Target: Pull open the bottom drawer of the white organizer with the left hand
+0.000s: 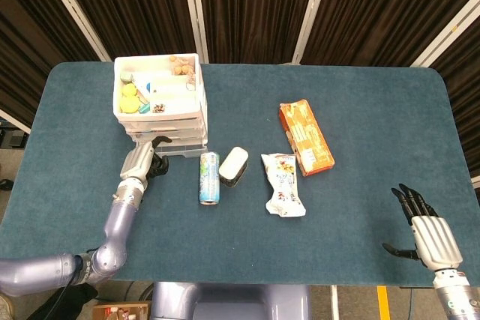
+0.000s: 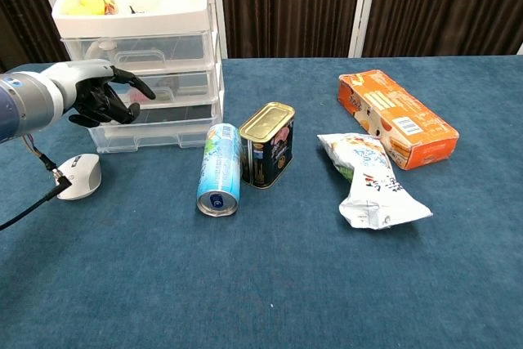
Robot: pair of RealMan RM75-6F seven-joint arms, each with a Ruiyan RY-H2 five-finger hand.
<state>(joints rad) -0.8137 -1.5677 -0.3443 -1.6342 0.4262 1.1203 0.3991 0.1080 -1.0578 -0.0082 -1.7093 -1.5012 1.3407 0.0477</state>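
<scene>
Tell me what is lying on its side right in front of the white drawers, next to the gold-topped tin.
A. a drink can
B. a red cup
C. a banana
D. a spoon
A. In the chest view a light blue drink can lies on its side on the blue table, beside the upright gold-topped tin and just in front of the white organizer.
</scene>
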